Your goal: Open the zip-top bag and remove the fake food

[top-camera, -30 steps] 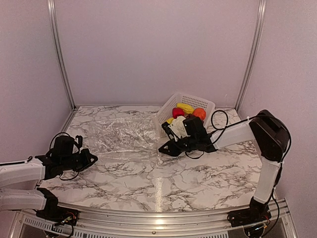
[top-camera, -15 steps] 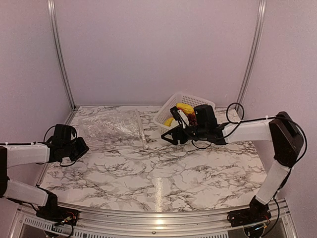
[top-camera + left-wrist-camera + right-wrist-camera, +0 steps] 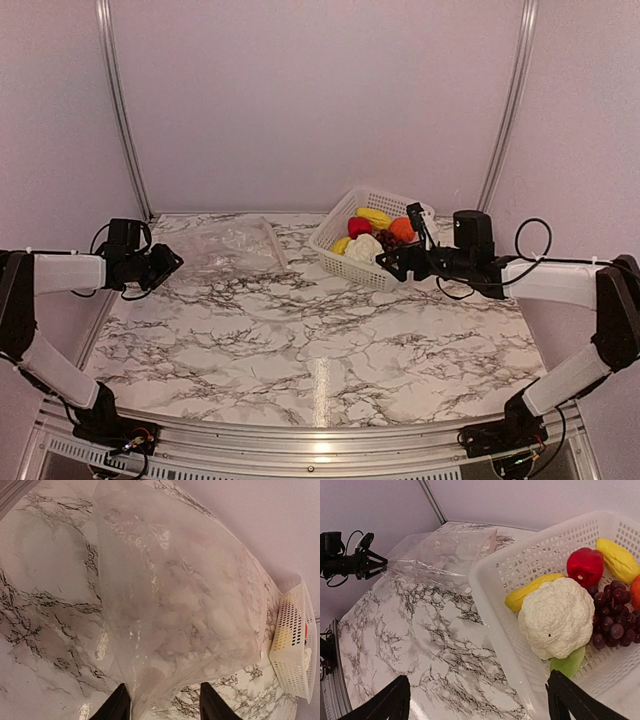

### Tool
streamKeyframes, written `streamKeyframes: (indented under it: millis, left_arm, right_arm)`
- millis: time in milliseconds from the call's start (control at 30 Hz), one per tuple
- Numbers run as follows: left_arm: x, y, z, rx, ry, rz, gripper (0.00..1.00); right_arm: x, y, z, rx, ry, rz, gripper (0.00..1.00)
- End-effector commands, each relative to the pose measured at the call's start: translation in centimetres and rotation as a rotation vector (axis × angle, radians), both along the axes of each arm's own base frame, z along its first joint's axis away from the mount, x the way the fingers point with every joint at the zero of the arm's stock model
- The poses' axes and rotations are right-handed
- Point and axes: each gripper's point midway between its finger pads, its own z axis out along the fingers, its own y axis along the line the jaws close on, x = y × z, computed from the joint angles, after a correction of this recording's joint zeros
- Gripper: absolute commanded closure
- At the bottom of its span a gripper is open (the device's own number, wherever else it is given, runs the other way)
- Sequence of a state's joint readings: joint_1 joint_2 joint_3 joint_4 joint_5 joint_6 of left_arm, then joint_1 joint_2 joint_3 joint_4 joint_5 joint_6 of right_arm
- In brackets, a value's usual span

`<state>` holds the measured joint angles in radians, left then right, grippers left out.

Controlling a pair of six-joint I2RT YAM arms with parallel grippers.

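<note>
The clear zip-top bag lies flat and empty at the table's far left, its zip strip toward the basket. In the left wrist view the zip-top bag fills the frame, one corner running down between the parted fingers of my left gripper, which stands open. From above, the left gripper sits at the bag's left corner. The fake food sits in the white basket: a white lumpy piece, red piece, grapes and yellow fruits. My right gripper hangs open over the basket's near rim, holding nothing.
The basket stands at the back right against the wall. Metal frame posts rise at the back corners. A side wall stands close behind the left arm.
The right gripper let go of the bag's edge and drew back rightward. The left gripper dragged the bag to the far left, then opened.
</note>
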<state>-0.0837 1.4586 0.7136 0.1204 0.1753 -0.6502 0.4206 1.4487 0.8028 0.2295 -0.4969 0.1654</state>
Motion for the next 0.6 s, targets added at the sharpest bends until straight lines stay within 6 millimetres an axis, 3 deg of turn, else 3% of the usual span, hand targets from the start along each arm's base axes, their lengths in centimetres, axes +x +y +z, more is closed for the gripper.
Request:
streamKeyframes:
  millis: [0, 167, 367, 567]
  left_arm:
    - [1.4, 0.0, 2.2, 0.037, -0.031, -0.035, 0.4]
    - [1.4, 0.6, 5.6, 0.12, -0.072, -0.056, 0.02]
    - [0.9, -0.6, 10.8, 0.2, -0.176, -0.138, 0.01]
    - [-0.3, -4.1, 14.1, 0.343, -0.284, -0.209, 0.01]
  right_arm:
    - [0.6, -2.9, 1.5, 0.037, -0.038, -0.06, 0.07]
    - [0.8, -5.6, 2.7, 0.056, -0.068, -0.121, 0.02]
    - [0.7, -8.7, 5.1, 0.113, -0.13, -0.19, 0.01]
    - [-0.4, -10.4, 6.2, 0.141, -0.191, -0.252, 0.01]
